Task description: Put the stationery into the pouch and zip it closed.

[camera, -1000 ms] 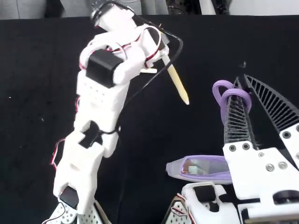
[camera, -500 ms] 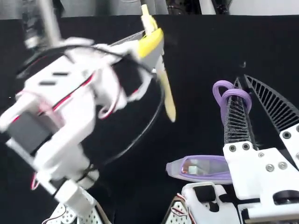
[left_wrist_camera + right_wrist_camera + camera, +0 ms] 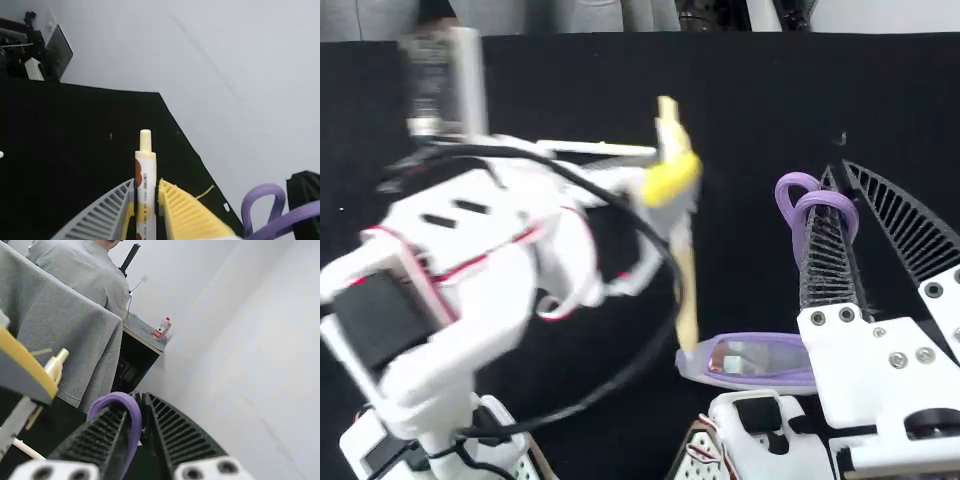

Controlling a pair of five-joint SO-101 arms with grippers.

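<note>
Over black surface (image 3: 800, 90): pen (image 3: 685, 290) clamped in left claw (image 3: 145, 187), tip hanging just beside pouch (image 3: 750, 360). Right claw (image 3: 140, 412) pinched around purple loop (image 3: 120, 405). Might miss narrow mouth, jab rim, shove pouch aside if lowered off-line.

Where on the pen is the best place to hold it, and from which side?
Probably mid-barrel, as the left gripper holds it now: squeezed across the slim straight shaft of the pen from its two sides, which leaves the long end free toward the pouch.

Right tool (image 3: 835, 172) and held pen (image 3: 685, 290) crowd the pouch (image 3: 760, 372); open table (image 3: 770, 90) lies behind
</note>
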